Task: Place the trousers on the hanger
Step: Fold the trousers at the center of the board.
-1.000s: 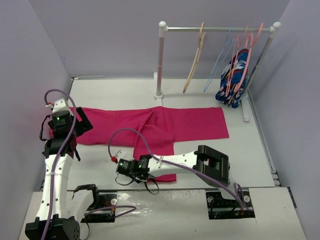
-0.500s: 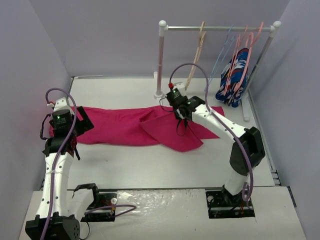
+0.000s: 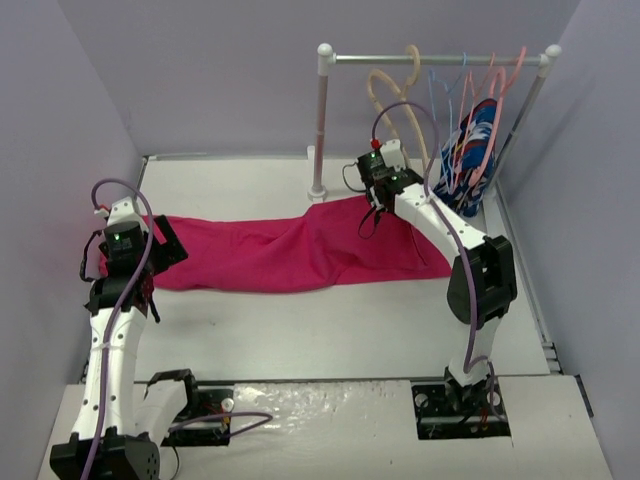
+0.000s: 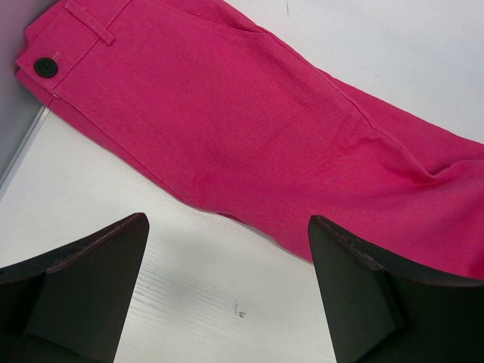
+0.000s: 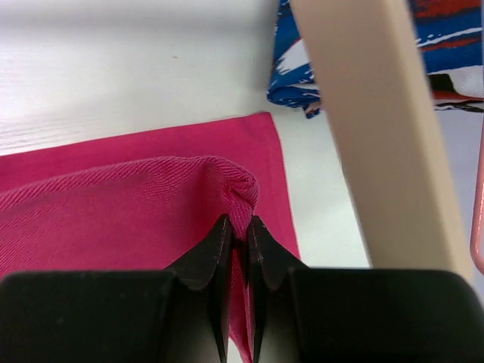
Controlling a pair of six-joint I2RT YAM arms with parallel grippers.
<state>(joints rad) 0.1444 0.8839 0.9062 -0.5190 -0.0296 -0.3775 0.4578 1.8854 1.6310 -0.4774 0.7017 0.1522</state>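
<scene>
Right fingers (image 5: 218, 253): pinched shut on a leg-end fold of the trousers (image 3: 250, 255), which lay along the counter (image 3: 300, 330), near the hanger (image 5: 378, 128). Entry, left fingers (image 4: 83, 280): stood wide, empty. Step, judged: bringing leg to hanger; next called for draping over it.

Bright even light; soft shadows; hanger (image 5: 378, 128) seemingly out of focus.

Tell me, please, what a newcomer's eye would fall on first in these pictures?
The bright magenta trousers dominate, stretched across the table from the left arm towards the clothes rail at the back right. Next come the right arm's jaws, shut on a fold of the cloth close beside the pale wooden hanger. The left arm's jaws stand wide open over the buttoned waistband.
</scene>
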